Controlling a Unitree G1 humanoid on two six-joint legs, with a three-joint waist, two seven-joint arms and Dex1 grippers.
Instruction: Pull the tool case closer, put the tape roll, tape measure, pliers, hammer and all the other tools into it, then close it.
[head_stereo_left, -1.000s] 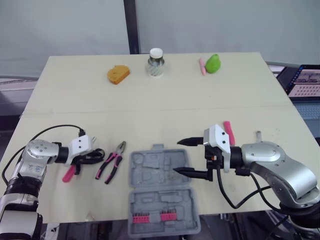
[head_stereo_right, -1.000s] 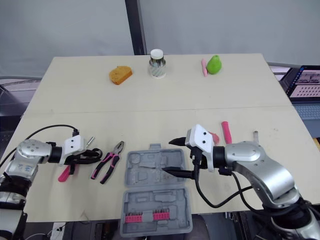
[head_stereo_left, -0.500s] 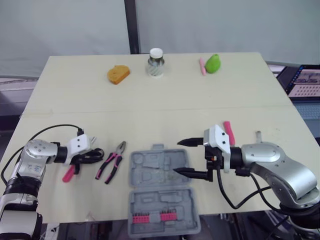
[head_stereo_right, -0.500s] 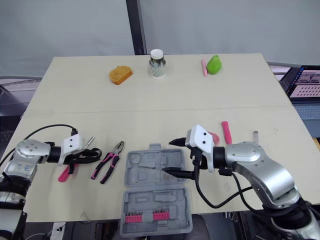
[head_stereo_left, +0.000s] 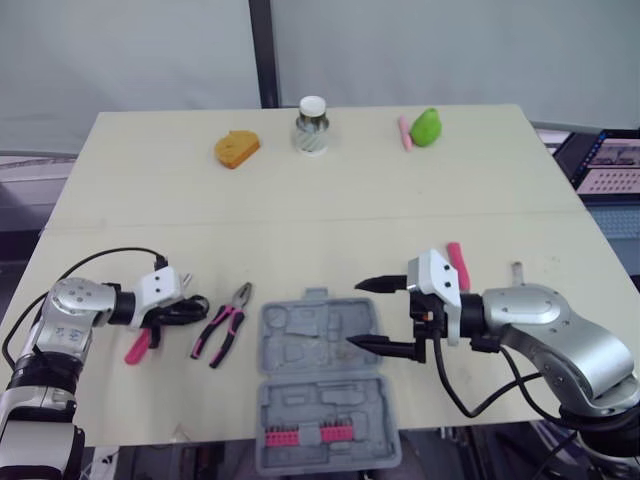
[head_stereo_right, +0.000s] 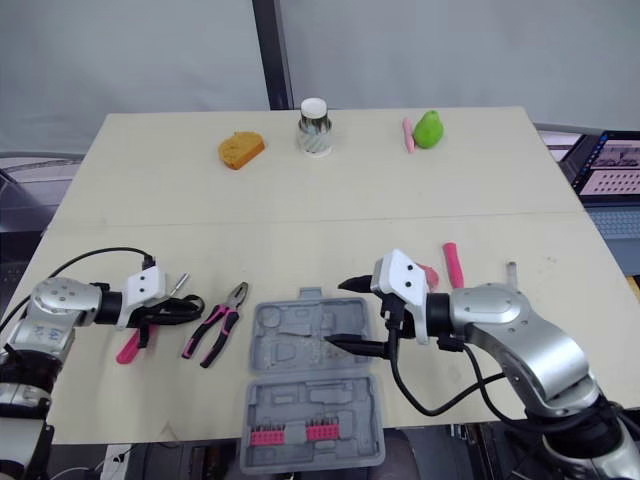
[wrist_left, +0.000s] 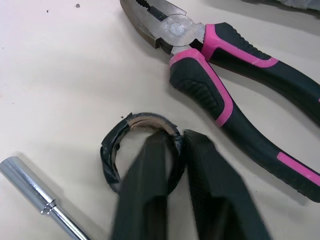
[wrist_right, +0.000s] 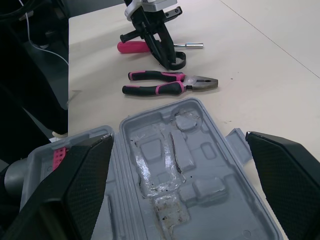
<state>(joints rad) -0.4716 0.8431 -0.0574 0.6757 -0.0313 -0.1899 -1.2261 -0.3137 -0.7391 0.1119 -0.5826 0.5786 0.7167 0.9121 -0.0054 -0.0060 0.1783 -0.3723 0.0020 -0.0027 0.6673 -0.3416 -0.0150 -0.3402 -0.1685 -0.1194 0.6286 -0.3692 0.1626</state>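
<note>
The grey tool case (head_stereo_left: 322, 372) lies open near the table's front edge, with a row of pink bits (head_stereo_left: 308, 434) in its near half. My left gripper (head_stereo_left: 180, 312) is shut on the black tape roll (wrist_left: 111, 150), one finger inside the ring and one outside, on the table left of the case. Pink-and-black pliers (head_stereo_left: 222, 325) lie between the roll and the case. A pink-handled screwdriver (head_stereo_left: 138, 345) lies by my left gripper. My right gripper (head_stereo_left: 357, 314) hangs open over the case's right edge. A pink handle (head_stereo_left: 457, 262) lies behind it.
At the table's back stand an orange piece (head_stereo_left: 236, 148), a white-capped jar (head_stereo_left: 312, 125), a pink stick (head_stereo_left: 404, 132) and a green pear (head_stereo_left: 426, 127). A small metal tool (head_stereo_left: 517, 270) lies at the right. A screen (head_stereo_left: 610, 165) stands beyond the right edge.
</note>
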